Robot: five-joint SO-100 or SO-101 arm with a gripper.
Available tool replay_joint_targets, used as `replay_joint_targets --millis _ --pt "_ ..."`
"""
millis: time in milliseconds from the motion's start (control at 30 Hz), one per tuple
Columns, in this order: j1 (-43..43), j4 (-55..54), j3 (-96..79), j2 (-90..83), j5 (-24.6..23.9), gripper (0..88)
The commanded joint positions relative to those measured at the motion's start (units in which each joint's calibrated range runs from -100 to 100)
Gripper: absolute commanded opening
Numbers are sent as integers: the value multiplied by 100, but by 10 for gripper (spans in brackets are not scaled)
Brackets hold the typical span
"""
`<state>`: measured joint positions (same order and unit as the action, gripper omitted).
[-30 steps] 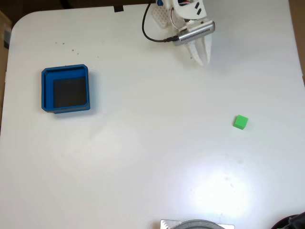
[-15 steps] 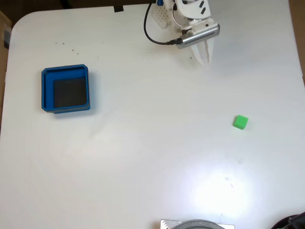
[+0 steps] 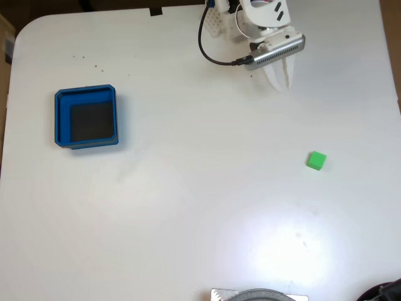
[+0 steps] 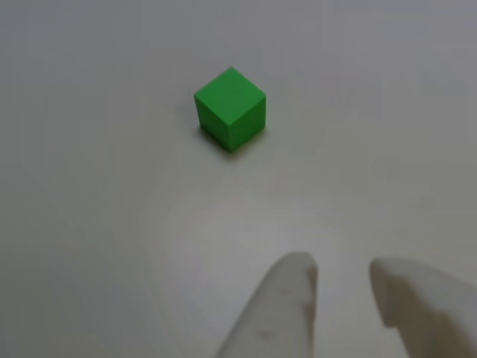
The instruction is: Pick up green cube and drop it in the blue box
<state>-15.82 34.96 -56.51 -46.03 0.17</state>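
The green cube (image 3: 316, 160) lies alone on the white table, right of centre in the fixed view. In the other view the green cube (image 4: 231, 108) sits ahead of the white fingers (image 4: 291, 298), slightly to their left. My gripper (image 3: 283, 84) hangs near the table's top edge, well above the cube in the fixed view. It holds nothing, and the gripper (image 4: 339, 268) is open with a narrow gap between its tips. The blue box (image 3: 60, 119), with its dark floor, stands far off at the left.
A black cable (image 3: 203, 47) loops from the arm's base at the top edge. A grey round object (image 3: 260, 295) pokes in at the bottom edge, with a dark thing (image 3: 385, 291) in the bottom right corner. The table's rounded corner is at top left.
The arm has swung to the right along the top of the table, carrying the gripper closer to the cube's side. Cube and box have not moved.
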Motion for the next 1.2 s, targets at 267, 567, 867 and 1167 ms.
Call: replay_joint_targets --millis 267,567,867,1167 --pt "-372 -76 1908 1560 -10 25" --pt "-479 -76 2976 2688 -10 25" --pt "-372 -76 4071 3600 29 24" --pt "-174 -59 5229 4653 44 24"
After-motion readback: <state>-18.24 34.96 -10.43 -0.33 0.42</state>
